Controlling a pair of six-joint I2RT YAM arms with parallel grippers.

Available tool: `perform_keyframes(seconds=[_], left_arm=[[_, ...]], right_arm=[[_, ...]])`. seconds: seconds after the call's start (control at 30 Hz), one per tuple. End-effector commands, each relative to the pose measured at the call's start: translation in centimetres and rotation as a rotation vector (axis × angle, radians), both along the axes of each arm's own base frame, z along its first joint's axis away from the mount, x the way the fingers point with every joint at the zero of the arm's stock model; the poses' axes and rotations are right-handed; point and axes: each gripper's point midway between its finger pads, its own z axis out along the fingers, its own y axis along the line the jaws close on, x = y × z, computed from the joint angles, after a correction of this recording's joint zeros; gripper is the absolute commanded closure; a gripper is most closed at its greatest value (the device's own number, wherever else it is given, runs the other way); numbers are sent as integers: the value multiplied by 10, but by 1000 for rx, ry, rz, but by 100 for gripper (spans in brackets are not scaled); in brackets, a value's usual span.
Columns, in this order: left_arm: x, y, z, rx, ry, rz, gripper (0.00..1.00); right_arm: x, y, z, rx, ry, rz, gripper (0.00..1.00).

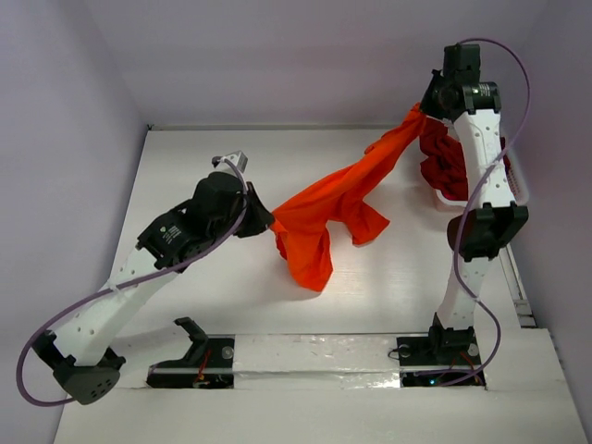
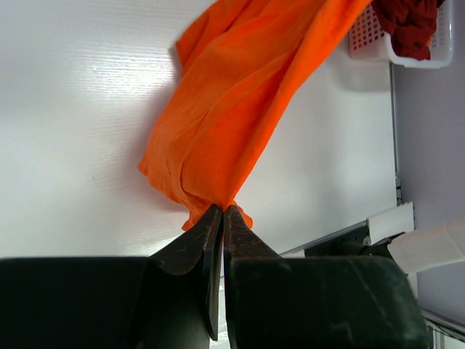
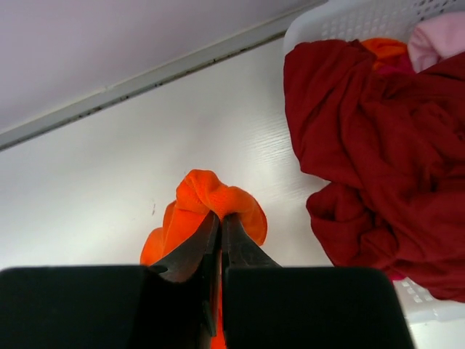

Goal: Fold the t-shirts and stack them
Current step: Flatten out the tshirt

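Observation:
A bright orange t-shirt (image 1: 338,205) hangs stretched in the air between both grippers, its lower part drooping toward the table. My left gripper (image 1: 266,222) is shut on one end of it; in the left wrist view the cloth (image 2: 240,102) bunches at the closed tips (image 2: 222,211). My right gripper (image 1: 427,109) is raised at the back right and shut on the other end (image 3: 211,200), at the closed tips (image 3: 220,217). Dark red t-shirts (image 1: 446,159) lie heaped in the basket, also seen in the right wrist view (image 3: 378,145), with a pinkish one (image 3: 439,36) behind.
The white plastic lattice basket (image 2: 374,43) stands at the table's right side, against the right arm (image 1: 481,231). The back wall and side walls close in the white table (image 1: 185,176). The arm bases sit at the near edge.

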Motion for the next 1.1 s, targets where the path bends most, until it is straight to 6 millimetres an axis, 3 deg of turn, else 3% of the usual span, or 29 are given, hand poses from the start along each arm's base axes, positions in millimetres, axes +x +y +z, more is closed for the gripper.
perform_keyframes(seconds=[0.0,0.2,0.3,0.33,0.37,0.6,0.8,1.0,1.03,1.07], left_arm=[[3,22,36,-14,-89,73,100],[5,48,56,11,-124,144,100],[9,65,71,29,-163,202,100],[10,67,79,25,-181,212,100],[12,73,82,33,-190,237,100],[15,82,120,1,-264,280,100],[12,98,132,32,-295,323,100],[6,109,128,13,-297,374,100],[3,111,126,7,-298,380,100],[2,114,127,0,-303,393,100]], right_arm=[[-15,-9,48,-23,-120,-35,100],[-43,-16,81,-37,-182,-59,100],[-52,-15,79,-26,-174,-57,100],[-61,-15,88,-18,-196,-59,100],[-66,-15,78,-19,-171,-60,100],[-119,-18,107,-10,-249,-68,100],[-164,-19,134,7,-327,-67,100],[-198,-1,135,95,-342,1,100],[-211,3,141,112,-365,22,100],[-216,4,132,115,-346,24,100]])
